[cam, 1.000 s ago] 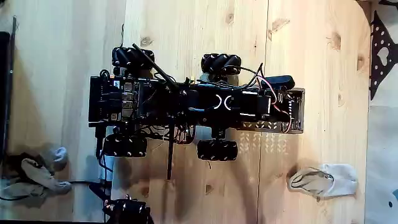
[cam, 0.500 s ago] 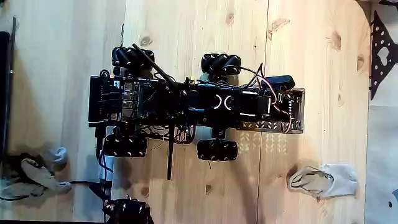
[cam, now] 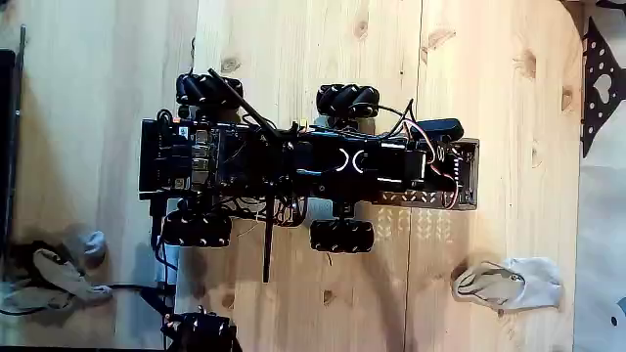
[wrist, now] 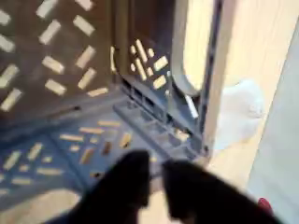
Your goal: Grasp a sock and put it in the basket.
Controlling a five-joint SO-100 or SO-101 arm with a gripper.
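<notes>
Pale sock (cam: 511, 282) lengthwise left-right.

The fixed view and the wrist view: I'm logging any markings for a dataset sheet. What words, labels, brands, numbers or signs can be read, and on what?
No readable text in either view.
Robot body: a white mark like two facing curved brackets on the black top in the fixed view; a symbol, not letters.
Basket: bare latticed walls and floor, no label.
Sock: plain, no print.
Dark panel at the right edge: white cut-out shapes, no words.

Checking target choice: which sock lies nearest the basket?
The pale sock, lower right in the fixed view, beside the basket; the grey bundle lies far left.
</notes>
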